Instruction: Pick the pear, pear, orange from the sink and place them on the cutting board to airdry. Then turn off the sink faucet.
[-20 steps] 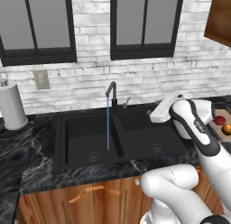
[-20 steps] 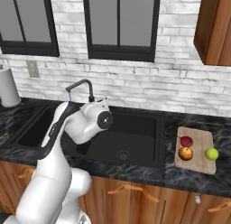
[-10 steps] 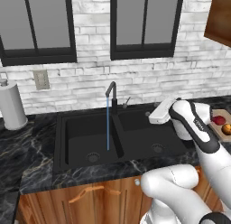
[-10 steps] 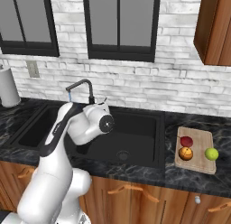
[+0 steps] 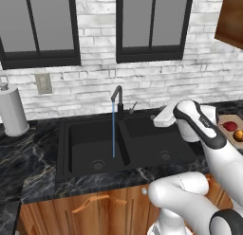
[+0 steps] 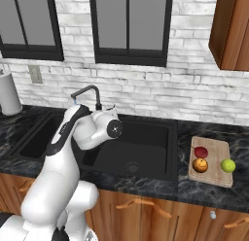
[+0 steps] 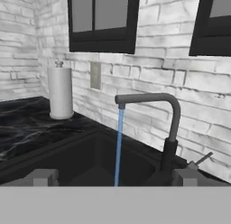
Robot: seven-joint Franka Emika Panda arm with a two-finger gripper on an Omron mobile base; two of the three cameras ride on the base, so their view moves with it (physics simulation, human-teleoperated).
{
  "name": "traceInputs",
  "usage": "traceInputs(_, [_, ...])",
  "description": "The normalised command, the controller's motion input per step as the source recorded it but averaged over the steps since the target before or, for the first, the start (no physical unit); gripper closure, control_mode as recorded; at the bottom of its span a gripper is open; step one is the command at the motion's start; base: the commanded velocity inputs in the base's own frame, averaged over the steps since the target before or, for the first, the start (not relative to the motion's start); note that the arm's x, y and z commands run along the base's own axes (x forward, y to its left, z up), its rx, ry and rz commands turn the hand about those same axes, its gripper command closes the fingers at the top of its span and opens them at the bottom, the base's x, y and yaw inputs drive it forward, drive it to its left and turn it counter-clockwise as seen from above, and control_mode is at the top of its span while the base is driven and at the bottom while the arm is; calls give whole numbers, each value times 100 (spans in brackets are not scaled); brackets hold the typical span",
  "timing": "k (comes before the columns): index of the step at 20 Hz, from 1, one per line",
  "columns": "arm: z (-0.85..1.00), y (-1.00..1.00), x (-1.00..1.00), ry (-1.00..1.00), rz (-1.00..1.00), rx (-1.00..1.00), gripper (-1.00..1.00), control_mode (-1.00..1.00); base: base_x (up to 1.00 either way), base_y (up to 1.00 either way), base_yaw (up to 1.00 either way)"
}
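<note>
Black marble table (image 6: 204, 191) under a white brick wall (image 5: 95, 87) with dark-framed windows (image 6: 129, 26) — the dark red pear (image 6: 201, 152), bright orange (image 6: 200, 164) and yellow-green pear (image 6: 227, 165) lie on the tan wooden cutting board (image 6: 216, 179). Slim black gooseneck faucet (image 7: 169, 123) streams into the matte black double sink (image 5: 78, 149) — gripper (image 7: 115, 177) released beside it

The sink (image 6: 146, 152) is set into the table (image 6: 204, 189), below the windows (image 6: 129, 26) in the back wall. The sink faucet (image 5: 117, 100) rises behind the divider between the two basins, and its water stream (image 5: 113, 130) falls into the left basin. A paper towel roll (image 5: 12, 111) stands on the table well left of the sink. The cutting board (image 6: 210, 161) lies on the table just right of the sink, carrying one pear (image 6: 201, 152), the orange (image 6: 200, 164) in front of it, and the other pear (image 6: 227, 165) to the right. The gripper (image 5: 161, 119) hangs over the right basin, near the faucet.
</note>
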Motion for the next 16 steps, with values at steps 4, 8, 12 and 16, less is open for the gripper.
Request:
traceInputs(4, [-9, 3, 11, 4, 0, 0, -100, -100, 0, 0, 0])
traceInputs(8, [-14, 1, 7, 5, 0, 0, -100, -100, 0, 0, 0])
traceInputs(12, [-3, 1, 12, 2, 1, 2, -100, -100, 0, 0, 0])
traceInputs(16, [-1, 0, 13, 0, 1, 8, -100, -100, 0, 0, 0])
